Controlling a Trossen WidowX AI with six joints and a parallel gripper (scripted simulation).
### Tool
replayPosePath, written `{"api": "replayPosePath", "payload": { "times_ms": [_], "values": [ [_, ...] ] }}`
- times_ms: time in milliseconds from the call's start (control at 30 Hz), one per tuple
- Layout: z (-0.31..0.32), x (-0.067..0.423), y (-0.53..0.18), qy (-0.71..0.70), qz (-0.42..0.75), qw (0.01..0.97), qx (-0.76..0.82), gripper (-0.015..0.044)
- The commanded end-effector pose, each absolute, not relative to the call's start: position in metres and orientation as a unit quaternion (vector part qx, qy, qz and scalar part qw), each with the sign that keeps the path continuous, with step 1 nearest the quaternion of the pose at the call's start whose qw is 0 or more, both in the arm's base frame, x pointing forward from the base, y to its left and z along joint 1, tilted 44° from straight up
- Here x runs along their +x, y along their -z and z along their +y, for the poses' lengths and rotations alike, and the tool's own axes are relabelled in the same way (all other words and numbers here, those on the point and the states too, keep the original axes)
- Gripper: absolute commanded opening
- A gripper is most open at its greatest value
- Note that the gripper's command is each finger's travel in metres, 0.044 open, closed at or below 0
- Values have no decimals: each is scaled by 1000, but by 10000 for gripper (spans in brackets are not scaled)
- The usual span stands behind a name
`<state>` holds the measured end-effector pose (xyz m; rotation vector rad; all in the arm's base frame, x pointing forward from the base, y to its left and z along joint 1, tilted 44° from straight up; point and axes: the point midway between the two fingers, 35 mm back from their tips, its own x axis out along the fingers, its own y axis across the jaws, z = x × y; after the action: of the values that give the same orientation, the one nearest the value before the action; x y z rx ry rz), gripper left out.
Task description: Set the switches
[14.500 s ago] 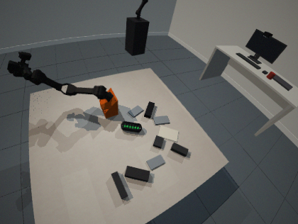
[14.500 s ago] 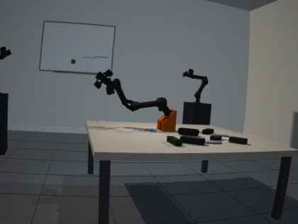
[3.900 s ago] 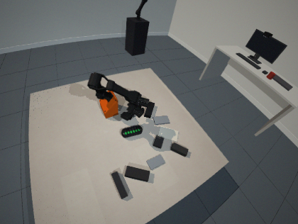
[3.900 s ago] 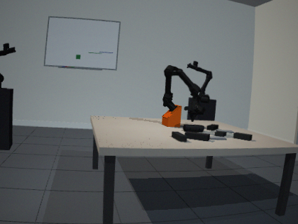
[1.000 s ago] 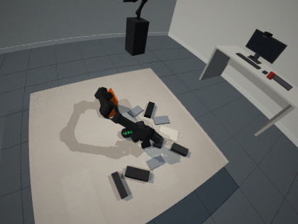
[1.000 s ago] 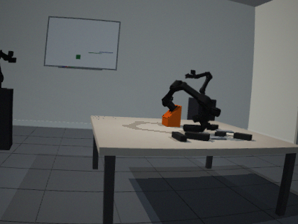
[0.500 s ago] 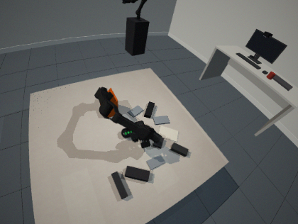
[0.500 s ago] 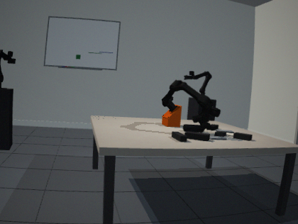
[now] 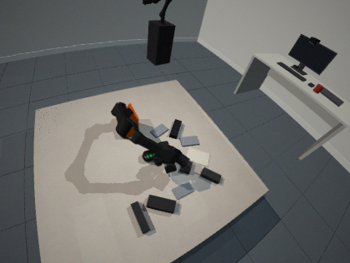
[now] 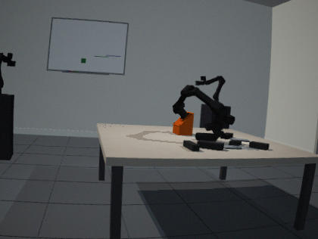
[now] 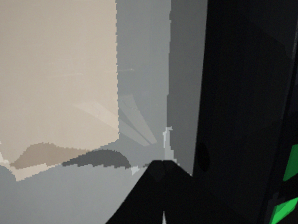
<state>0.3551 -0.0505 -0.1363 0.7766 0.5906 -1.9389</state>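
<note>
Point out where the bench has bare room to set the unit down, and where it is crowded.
Bare bench spreads left of the orange base, and along the front-left edge. Crowded: right of the shut gripper, where dark modules and grey plates cluster.

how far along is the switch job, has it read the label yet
Done: nothing confirmed; no label shows in any view. In hand: the claw is shut and empty, low beside the controller unit, whose green switch ends show at the edge of the wrist view. Left: turning the unit over to read its underside, setting all six switches, laying it flat on the bench, withdrawing.
</note>
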Motion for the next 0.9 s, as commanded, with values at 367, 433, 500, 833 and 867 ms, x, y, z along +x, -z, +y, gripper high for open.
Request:
{"api": "replayPosePath", "payload": {
  "times_ms": [367,433,500,833,867],
  "values": [
    [-49,348,138,791,241,466,315,0],
    [-48,346,138,791,241,466,315,0],
    [-48,344,138,791,241,466,315,0],
    [-45,335,140,791,241,466,315,0],
    [-45,334,140,791,241,466,315,0]
  ]
}}
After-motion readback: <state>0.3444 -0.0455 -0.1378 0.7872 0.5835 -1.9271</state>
